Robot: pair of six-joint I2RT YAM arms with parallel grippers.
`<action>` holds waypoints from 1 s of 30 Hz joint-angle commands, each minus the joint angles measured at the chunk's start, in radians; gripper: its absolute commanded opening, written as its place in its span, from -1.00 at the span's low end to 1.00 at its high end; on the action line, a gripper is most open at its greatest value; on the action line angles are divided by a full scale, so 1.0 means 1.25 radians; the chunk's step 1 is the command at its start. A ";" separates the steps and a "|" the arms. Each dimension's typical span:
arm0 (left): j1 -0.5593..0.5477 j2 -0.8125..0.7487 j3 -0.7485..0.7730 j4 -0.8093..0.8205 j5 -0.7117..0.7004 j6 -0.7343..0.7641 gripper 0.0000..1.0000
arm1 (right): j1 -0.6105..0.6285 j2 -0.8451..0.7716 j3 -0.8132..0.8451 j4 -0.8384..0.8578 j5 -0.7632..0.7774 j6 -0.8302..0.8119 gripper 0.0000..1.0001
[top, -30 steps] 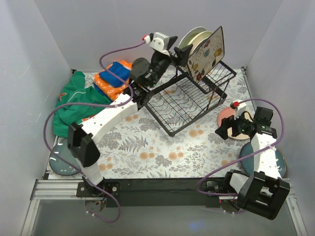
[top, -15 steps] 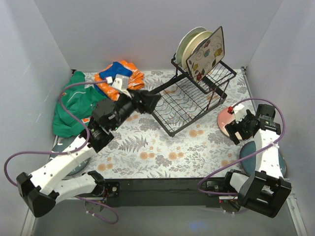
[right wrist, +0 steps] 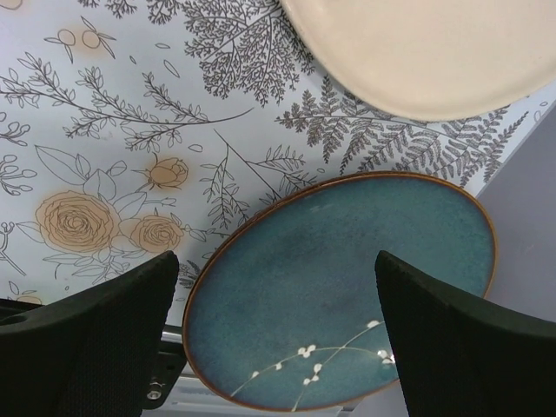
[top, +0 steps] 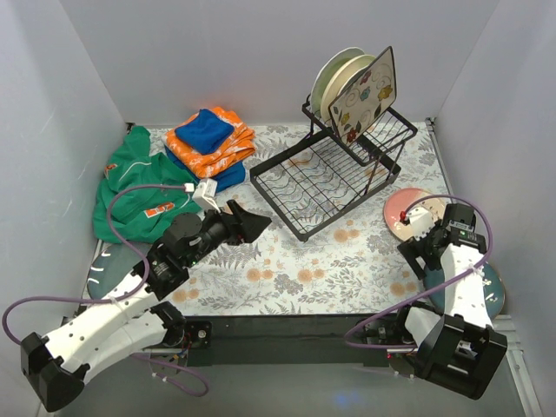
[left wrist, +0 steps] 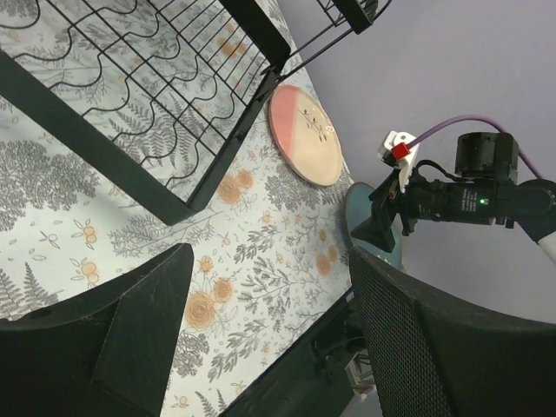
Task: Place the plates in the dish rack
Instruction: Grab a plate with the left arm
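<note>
The black wire dish rack (top: 326, 178) stands at the back. On its raised tier a square flowered plate (top: 365, 91) and two pale round plates (top: 334, 71) stand on edge. A pink-and-cream plate (top: 401, 207) lies flat to the rack's right, also in the left wrist view (left wrist: 304, 135). My right gripper (top: 426, 259) hangs open above a dark teal plate (right wrist: 347, 287) at the table's front right edge, touching nothing. My left gripper (top: 249, 224) is open and empty, high over the tablecloth in front of the rack (left wrist: 130, 95). Another dark teal plate (top: 100, 276) lies front left, partly under the left arm.
Folded orange and blue cloths (top: 208, 143) and a green garment (top: 139, 187) lie at the back left. White walls close in the table on three sides. The right teal plate overhangs the table's front rail (right wrist: 161, 382).
My left arm has pulled back from the rack's upper tier to the front left, its jaws empty. The right gripper has swung from the pink-and-cream plate to above the teal plate.
</note>
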 commanded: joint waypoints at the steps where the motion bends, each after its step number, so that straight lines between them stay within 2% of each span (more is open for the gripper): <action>1: 0.005 -0.039 -0.032 -0.031 0.007 -0.064 0.43 | 0.005 0.019 -0.015 -0.011 0.030 0.013 0.97; 5: 0.005 -0.052 -0.052 -0.032 0.010 -0.078 0.42 | 0.006 0.012 -0.005 0.002 0.022 0.013 0.97; 10: 0.005 -0.037 -0.063 -0.032 0.045 -0.101 0.42 | 0.025 0.033 0.076 0.011 -0.095 0.001 0.97; 15: 0.004 -0.044 -0.090 -0.031 0.056 -0.145 0.42 | 0.060 0.057 0.093 0.038 -0.227 -0.111 0.97; 20: 0.005 -0.078 -0.131 -0.020 0.048 -0.202 0.42 | 0.160 0.084 0.047 0.186 -0.162 -0.090 0.97; 26: 0.005 -0.087 -0.180 -0.014 0.040 -0.269 0.42 | 0.254 0.133 -0.034 0.354 -0.012 -0.067 0.92; 30: 0.005 -0.093 -0.197 -0.014 0.040 -0.273 0.42 | 0.264 0.240 -0.022 0.383 0.055 -0.024 0.46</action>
